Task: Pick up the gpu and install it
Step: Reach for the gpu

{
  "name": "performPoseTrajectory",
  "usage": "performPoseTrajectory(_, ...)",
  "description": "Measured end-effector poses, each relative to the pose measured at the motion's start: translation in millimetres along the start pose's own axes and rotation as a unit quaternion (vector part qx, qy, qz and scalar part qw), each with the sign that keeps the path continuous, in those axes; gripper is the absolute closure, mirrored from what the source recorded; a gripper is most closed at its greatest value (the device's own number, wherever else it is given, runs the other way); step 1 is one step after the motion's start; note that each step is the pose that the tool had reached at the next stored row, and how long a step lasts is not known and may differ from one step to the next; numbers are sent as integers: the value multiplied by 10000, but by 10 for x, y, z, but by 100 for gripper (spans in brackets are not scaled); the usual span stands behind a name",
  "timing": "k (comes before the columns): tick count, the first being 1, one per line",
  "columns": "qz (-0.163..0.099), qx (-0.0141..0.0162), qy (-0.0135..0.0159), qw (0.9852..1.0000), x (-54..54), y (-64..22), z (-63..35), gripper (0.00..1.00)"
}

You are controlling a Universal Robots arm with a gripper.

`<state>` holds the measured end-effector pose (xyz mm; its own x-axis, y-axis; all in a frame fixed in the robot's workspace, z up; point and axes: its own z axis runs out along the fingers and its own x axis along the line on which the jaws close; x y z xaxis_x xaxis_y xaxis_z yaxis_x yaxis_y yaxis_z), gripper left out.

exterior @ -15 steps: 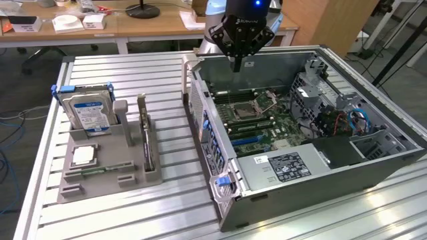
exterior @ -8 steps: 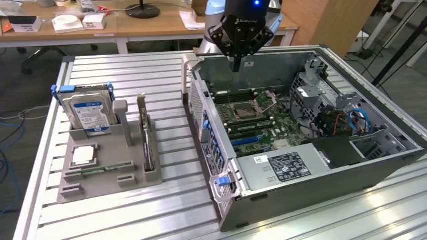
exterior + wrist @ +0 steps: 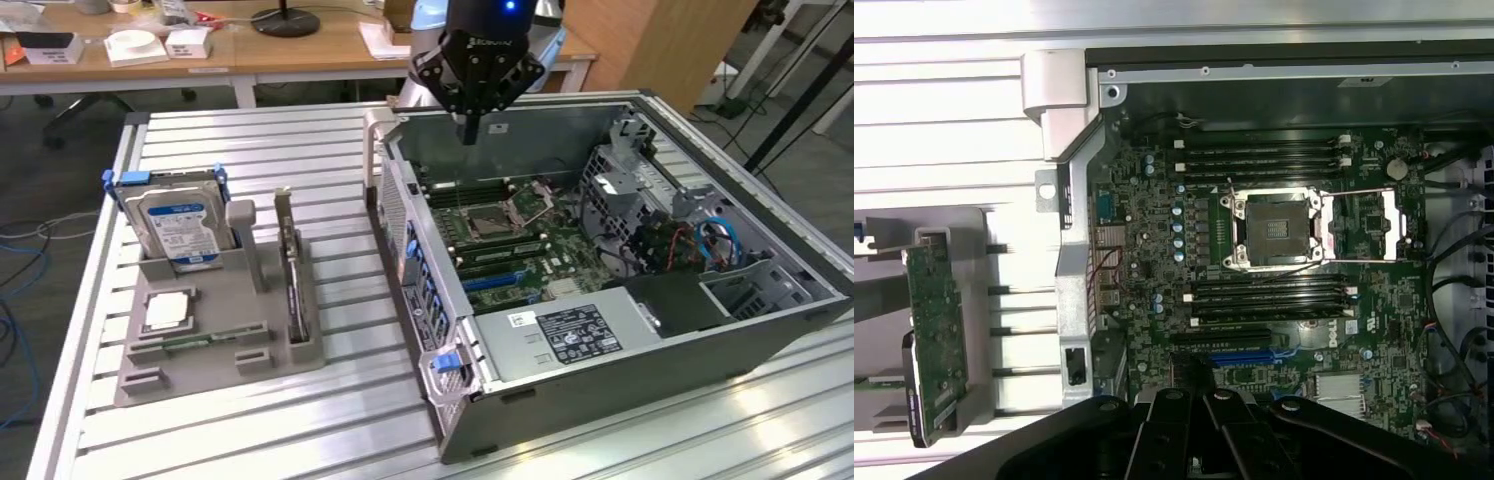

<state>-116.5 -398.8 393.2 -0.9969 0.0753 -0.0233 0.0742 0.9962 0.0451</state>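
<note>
The gpu (image 3: 291, 272) stands on edge in a slot of the grey holder (image 3: 254, 360), on the exterior view's left, beside the open computer case (image 3: 747, 330). In the wrist view the gpu (image 3: 936, 310) shows its green board. My gripper (image 3: 470, 130) hangs over the far end of the case, above the motherboard (image 3: 534, 250), well away from the gpu. Its fingers are shut with nothing between them. In the wrist view the gripper (image 3: 1204, 425) sits over the board near a blue expansion slot (image 3: 1239, 355).
The holder also carries a silver hard drive with a blue label (image 3: 180, 222) and a small square processor chip (image 3: 167, 312). The case holds an open processor socket (image 3: 1274, 225), memory slots, a power supply (image 3: 574, 332) and cables (image 3: 714, 240). Desks stand behind the slatted table.
</note>
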Motion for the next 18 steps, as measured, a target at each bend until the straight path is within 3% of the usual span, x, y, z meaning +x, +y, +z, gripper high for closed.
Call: performPoseTrajectory(18, 0, 0, 0, 10000, 126, -9, -2, 89)
